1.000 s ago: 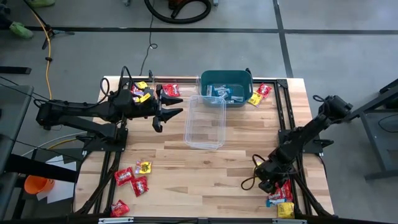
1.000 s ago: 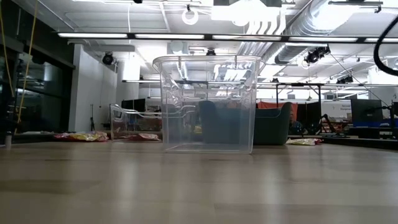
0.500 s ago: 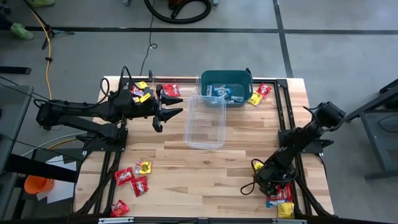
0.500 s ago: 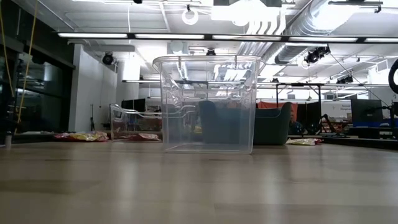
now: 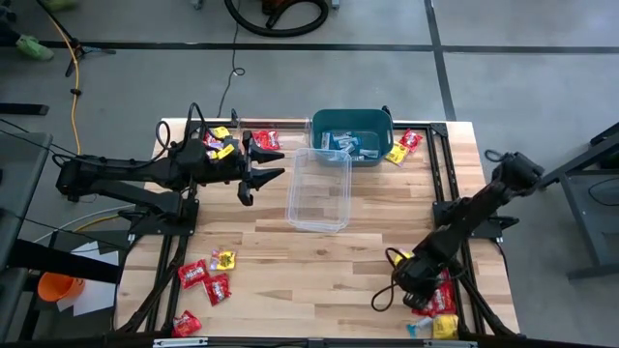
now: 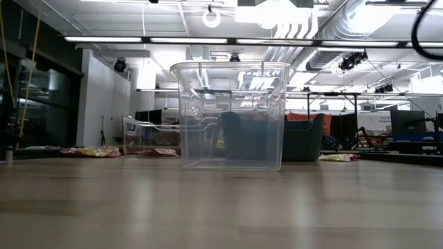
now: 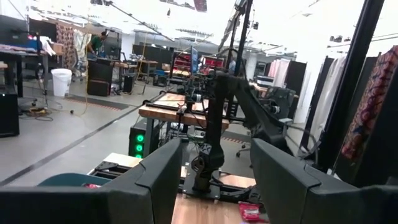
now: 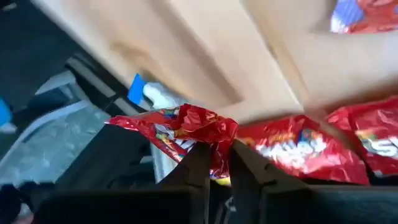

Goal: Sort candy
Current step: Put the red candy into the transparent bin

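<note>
In the high view's upper left the left end effector (image 5: pixel 259 170) waits open beside the clear tub (image 5: pixel 319 189), while at lower right the right end effector (image 5: pixel 414 281) pinches a red candy packet (image 8: pixel 180 127) over the table (image 5: pixel 319 261) corner pile, so lifting and carrying it to a bin seems next.

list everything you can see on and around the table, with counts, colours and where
teal bin: one, far middle of the table, light blue packets inside
clear plastic tubs: two, one at table centre against the bin, one left of the bin
red candy packet: one, pinched in the right tool
candy by the bin: a few, red and yellow, right of it
candy at the near left: several, red and yellow
candy at the near right corner: red, yellow, blue pile
left tool: open, above the far left, holds nothing
right tool: shut, at the near right pile
</note>
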Controlling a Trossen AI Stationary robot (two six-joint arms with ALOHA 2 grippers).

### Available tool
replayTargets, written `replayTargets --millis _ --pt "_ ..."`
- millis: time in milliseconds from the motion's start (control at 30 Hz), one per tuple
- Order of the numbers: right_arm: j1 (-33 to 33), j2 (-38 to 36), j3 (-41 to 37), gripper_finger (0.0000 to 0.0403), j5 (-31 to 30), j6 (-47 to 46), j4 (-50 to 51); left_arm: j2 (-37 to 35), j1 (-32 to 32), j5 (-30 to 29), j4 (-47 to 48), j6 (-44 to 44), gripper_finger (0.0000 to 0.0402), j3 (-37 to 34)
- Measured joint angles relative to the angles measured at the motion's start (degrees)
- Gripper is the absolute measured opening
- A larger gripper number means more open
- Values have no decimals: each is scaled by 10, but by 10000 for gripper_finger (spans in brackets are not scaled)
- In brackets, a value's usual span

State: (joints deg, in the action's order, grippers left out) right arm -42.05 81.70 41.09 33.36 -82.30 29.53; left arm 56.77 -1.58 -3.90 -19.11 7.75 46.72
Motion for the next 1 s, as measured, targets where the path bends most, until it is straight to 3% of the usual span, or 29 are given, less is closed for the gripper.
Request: replayTargets --millis 133,300,500,633,833,1000 --pt "22 -56 31 7 -29 68 9 0 -6 0 0 0 179 0" --pt "56 -118 63 14 -142 191 8 0 -15 0 -2 1 179 0" --pt "133 -157 70 5 -267 340 -31 0 -14 -10 -4 1 179 0" --pt "206 -157 67 4 -315 467 -65 0 -14 -12 -3 1 179 0" --pt "332 -152 67 4 -309 637 -236 0 -14 -12 0 1 179 0" --pt "412 -155 67 3 -243 738 -429 0 -13 -9 3 1 179 0"
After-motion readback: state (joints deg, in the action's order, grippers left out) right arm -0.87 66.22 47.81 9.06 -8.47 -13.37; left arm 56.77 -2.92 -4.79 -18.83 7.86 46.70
